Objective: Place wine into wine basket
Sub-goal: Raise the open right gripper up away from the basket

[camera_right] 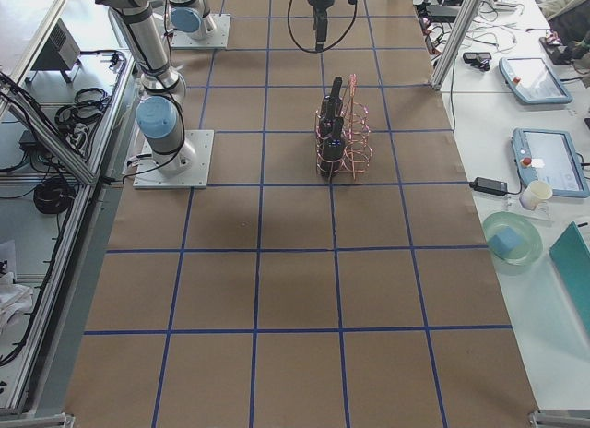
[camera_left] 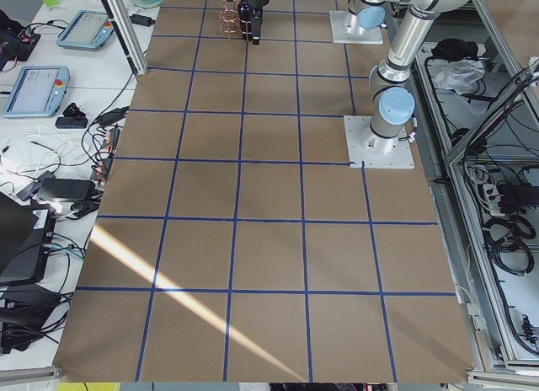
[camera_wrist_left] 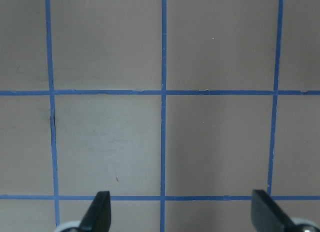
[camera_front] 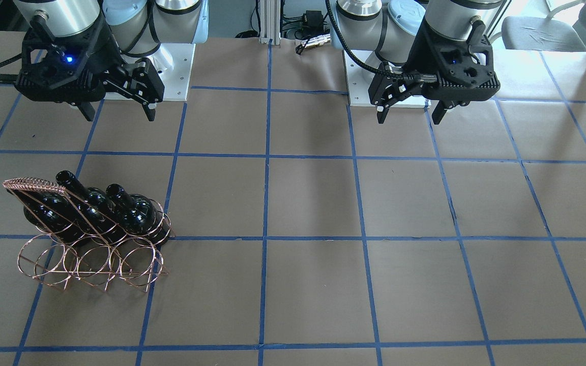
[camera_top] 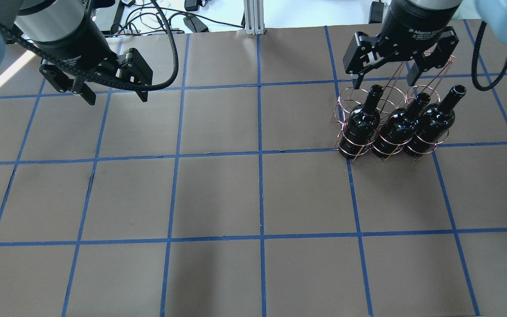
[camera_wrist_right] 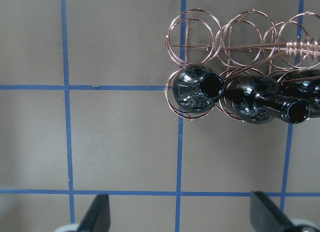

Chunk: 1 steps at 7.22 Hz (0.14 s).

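Observation:
Three glossy black wine bottles (camera_top: pixel 361 123) (camera_top: pixel 401 127) (camera_top: pixel 434 119) stand upright side by side in one row of the copper wire wine basket (camera_top: pixel 344 102). The other row of hoops is empty. They also show in the front view (camera_front: pixel 138 213), with the basket's handle (camera_front: pixel 33 184) beside them. My right gripper (camera_top: pixel 383 83) hangs open and empty, high above the basket; its wrist view looks down on the bottle mouths (camera_wrist_right: pixel 210 86) and handle (camera_wrist_right: pixel 300 43). My left gripper (camera_top: pixel 117 97) is open and empty over bare table on the other side.
The table (camera_top: pixel 258 198) is brown paper with a blue tape grid. The two arm base plates (camera_front: pixel 176 66) (camera_front: pixel 359 81) sit at the robot's edge. Tablets, cables and a plate (camera_right: pixel 512 236) lie on benches past the table's long edge.

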Tool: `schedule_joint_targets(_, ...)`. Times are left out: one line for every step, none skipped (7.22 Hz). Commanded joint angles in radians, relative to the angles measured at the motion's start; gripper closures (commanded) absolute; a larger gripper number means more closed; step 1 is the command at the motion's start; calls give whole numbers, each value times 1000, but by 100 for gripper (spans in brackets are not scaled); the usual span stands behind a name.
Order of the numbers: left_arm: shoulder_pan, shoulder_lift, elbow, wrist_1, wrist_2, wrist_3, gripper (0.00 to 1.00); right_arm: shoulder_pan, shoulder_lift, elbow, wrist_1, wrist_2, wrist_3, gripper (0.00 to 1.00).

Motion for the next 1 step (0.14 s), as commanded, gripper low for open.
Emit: schedule_joint_targets(0,0,0,0,0,0,0,-1,0,0,6,-4,-1,0)
